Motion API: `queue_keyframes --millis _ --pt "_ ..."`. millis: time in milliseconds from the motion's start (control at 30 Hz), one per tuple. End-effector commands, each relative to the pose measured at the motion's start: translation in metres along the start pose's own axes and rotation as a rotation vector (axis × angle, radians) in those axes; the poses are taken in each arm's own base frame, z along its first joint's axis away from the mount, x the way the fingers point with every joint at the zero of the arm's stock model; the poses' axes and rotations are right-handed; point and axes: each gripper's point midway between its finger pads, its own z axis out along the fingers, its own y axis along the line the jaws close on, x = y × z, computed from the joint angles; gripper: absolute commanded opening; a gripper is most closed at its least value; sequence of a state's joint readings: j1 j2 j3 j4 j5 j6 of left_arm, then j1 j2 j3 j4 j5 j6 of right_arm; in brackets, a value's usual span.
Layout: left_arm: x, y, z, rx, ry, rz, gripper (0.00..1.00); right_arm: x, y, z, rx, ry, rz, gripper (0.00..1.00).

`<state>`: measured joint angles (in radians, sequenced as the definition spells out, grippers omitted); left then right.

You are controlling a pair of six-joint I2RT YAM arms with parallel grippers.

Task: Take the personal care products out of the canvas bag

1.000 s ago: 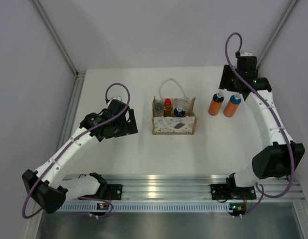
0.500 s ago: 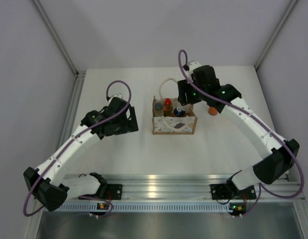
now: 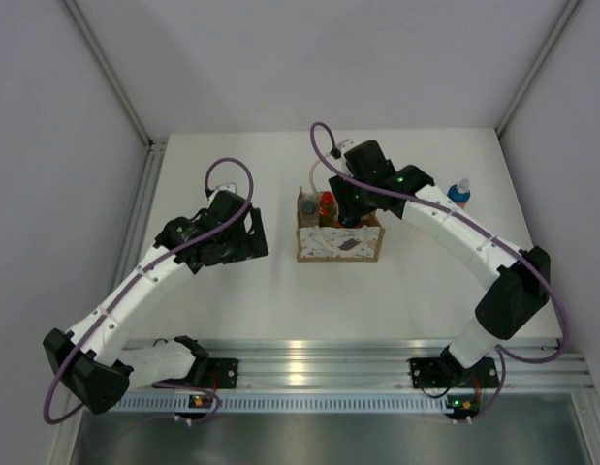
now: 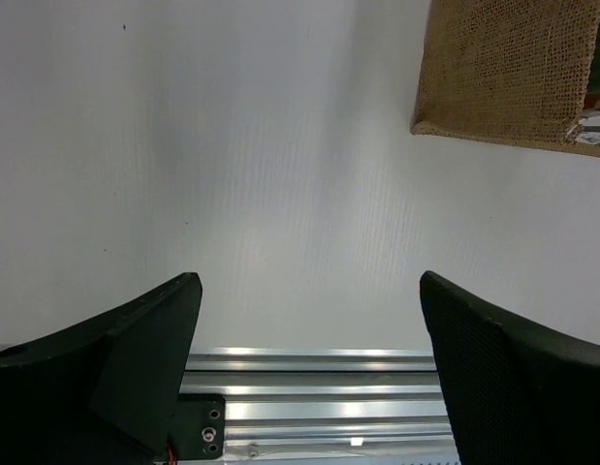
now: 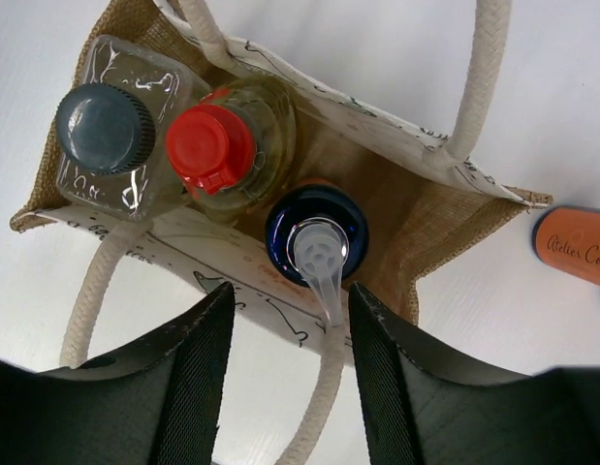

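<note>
The canvas bag (image 3: 340, 244) stands mid-table; the right wrist view looks straight down into it (image 5: 445, 218). Inside stand a pale bottle with a dark grey cap (image 5: 106, 126), a slim yellow bottle with a red cap (image 5: 210, 147) and a blue-topped bottle with a clear pump (image 5: 316, 240). My right gripper (image 5: 290, 325) is open just above the bag's front edge (image 3: 350, 203), with the pump's spout between its fingers. One orange bottle with a blue cap (image 3: 458, 193) stands right of the bag; an orange bottle's side (image 5: 576, 247) shows in the right wrist view. My left gripper (image 3: 243, 237) is open and empty left of the bag (image 4: 307, 286).
A cream rope handle (image 5: 479, 77) loops over the bag's opening, and another (image 5: 96, 291) hangs at the front. The aluminium rail (image 3: 309, 363) runs along the near edge. White walls enclose the table at the back and sides.
My right arm has swung left from the two orange bottles on the table to above the bag. The left arm has hardly moved.
</note>
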<state>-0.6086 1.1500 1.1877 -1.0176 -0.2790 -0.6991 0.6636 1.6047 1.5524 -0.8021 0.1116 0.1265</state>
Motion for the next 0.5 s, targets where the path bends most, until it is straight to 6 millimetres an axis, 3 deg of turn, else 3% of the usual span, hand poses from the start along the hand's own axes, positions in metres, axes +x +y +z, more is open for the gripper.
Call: queue_keyframes --millis 0,467 --pt "0.002 0.005 -0.004 -0.003 -0.014 -0.014 0.99 -0.012 -0.002 -0.002 0.023 -0.017 -0.02 0.48" --pt "0.007 0.008 -0.004 0.0 -0.012 -0.027 0.98 -0.016 -0.019 0.017 0.051 0.009 0.008 0.37"
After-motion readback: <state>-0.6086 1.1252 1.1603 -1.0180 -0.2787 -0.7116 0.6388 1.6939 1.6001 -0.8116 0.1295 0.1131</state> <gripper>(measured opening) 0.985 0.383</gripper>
